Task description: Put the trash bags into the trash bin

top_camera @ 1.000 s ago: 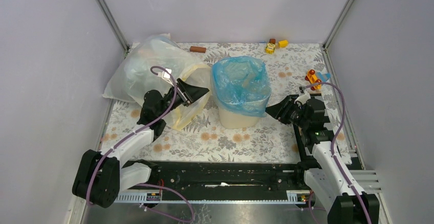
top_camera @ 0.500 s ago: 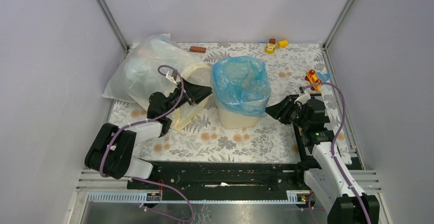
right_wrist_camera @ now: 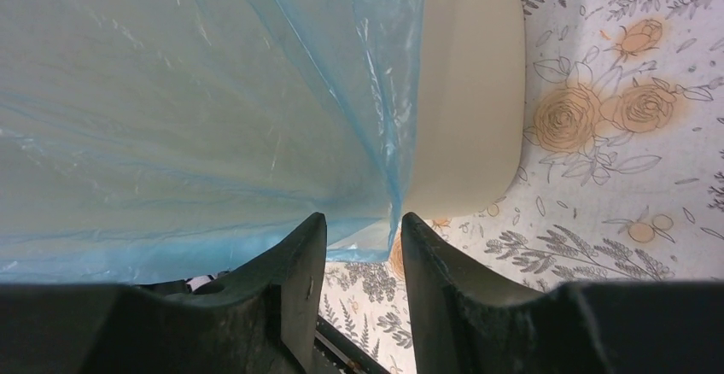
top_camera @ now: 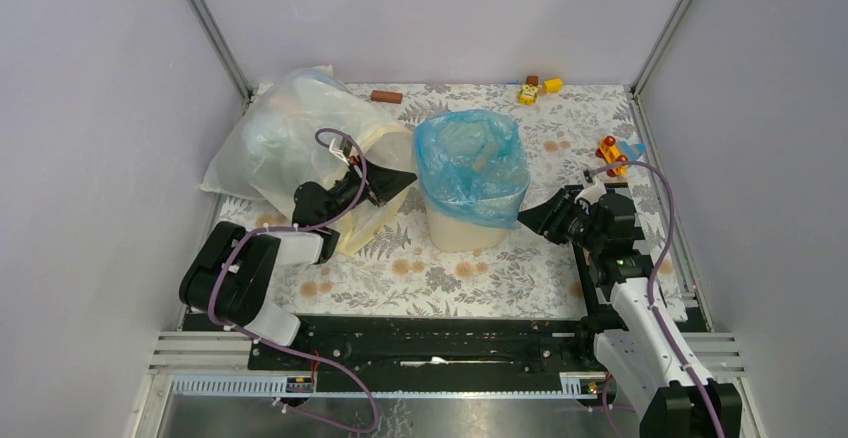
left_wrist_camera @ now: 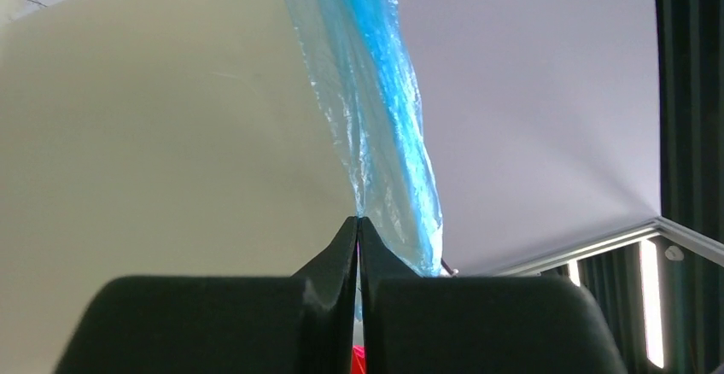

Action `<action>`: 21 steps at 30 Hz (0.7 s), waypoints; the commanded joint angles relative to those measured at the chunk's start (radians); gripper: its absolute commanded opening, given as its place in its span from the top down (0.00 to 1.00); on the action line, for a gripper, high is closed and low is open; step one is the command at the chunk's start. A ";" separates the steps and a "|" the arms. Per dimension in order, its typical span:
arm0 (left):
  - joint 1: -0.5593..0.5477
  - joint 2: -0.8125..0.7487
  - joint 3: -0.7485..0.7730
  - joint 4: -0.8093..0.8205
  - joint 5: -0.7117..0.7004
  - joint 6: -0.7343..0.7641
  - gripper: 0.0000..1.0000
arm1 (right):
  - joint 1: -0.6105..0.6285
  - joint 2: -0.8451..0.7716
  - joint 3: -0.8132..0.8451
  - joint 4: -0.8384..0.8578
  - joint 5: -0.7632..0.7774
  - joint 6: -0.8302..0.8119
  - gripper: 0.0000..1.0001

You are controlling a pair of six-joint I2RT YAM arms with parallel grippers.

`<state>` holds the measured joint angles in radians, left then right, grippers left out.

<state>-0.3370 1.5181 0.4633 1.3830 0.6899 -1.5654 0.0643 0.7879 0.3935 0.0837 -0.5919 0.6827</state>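
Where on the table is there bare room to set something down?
Bare cloth lies in front of the trash bin, toward the arms' rail, and back right, between bin and orange toy. The left side is crowded: large clear bag and left gripper.

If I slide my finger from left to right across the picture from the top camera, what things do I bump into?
The big clear plastic bag → left tool → cream trash bin with the light-blue trash bag over it → right tool → orange toy.
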 commanded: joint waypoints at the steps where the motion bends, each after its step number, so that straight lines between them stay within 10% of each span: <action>1: 0.014 -0.041 0.015 -0.072 0.017 0.134 1.00 | 0.000 -0.036 0.092 -0.090 0.057 -0.072 0.56; 12: 0.018 -0.216 0.018 -0.716 -0.119 0.578 1.00 | 0.000 0.002 0.476 -0.295 0.051 -0.257 0.59; 16: 0.014 -0.208 0.037 -0.825 -0.155 0.658 1.00 | 0.042 0.154 0.659 -0.366 -0.048 -0.302 0.76; 21: 0.012 -0.216 -0.007 -0.743 -0.143 0.623 0.99 | 0.287 0.312 0.845 -0.437 0.191 -0.389 1.00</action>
<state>-0.3252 1.3186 0.4648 0.5812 0.5526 -0.9657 0.2031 1.0031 1.1175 -0.2626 -0.5209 0.3859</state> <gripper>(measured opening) 0.001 0.049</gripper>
